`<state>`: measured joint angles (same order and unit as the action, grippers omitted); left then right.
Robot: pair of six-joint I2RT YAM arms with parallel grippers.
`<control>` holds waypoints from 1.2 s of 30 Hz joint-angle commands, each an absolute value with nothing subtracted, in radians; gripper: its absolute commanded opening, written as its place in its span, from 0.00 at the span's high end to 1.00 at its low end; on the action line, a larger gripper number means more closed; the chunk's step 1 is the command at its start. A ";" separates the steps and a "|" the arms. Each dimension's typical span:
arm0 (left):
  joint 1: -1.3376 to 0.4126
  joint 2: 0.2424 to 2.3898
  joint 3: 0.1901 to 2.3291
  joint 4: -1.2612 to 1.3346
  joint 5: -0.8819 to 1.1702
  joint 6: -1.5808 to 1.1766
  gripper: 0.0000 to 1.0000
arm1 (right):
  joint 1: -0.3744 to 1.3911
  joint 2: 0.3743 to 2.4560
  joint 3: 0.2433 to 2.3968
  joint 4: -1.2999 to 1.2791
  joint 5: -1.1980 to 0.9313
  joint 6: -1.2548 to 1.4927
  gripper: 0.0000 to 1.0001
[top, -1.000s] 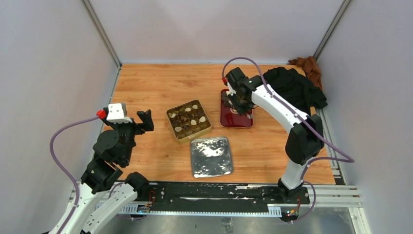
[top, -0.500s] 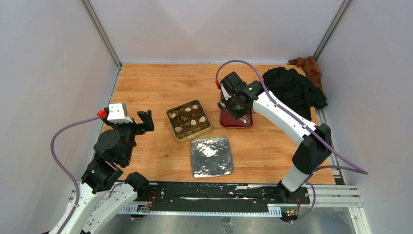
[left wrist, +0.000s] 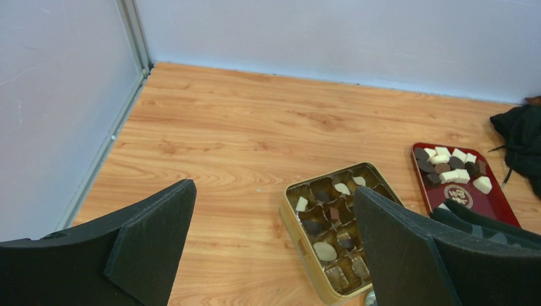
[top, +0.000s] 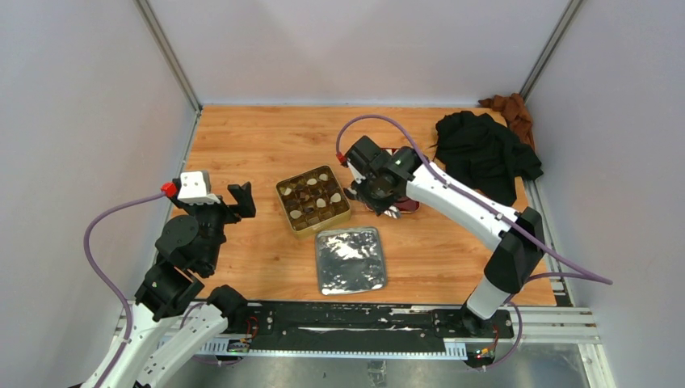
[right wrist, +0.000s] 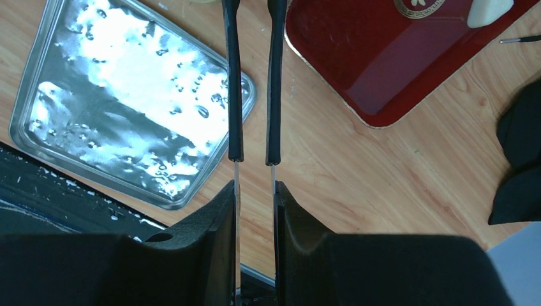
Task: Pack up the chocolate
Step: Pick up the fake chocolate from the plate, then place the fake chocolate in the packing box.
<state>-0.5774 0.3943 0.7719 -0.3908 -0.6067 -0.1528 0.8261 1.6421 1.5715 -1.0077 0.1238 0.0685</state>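
The chocolate (left wrist: 446, 167), cream-white and dark brown chunks, lies at the far end of a red tray (left wrist: 469, 207). More pieces sit in the brown cups of a gold tin (top: 313, 198), also seen in the left wrist view (left wrist: 338, 229). My right gripper (top: 378, 191) hovers between tin and tray, shut on a pair of metal tongs (right wrist: 252, 83) with black sleeves. The tong tips run out of the right wrist view, so anything in them is hidden. One white piece (right wrist: 488, 11) shows on the tray there. My left gripper (left wrist: 274, 191) hangs open and empty, left of the tin.
A silver lid (top: 350, 259) lies just in front of the tin, under the tongs in the right wrist view (right wrist: 127, 95). A black cloth (top: 485, 149) and a brown cloth (top: 509, 109) are heaped at the back right corner. Walls close in three sides.
My right arm has swung left, from over the red tray toward the gold tin, still gripping the tongs. The left arm has stayed put.
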 commanded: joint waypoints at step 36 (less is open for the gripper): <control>-0.572 0.390 0.762 -0.370 -0.614 -0.153 0.00 | 0.929 1.722 1.630 -1.068 0.107 0.080 0.61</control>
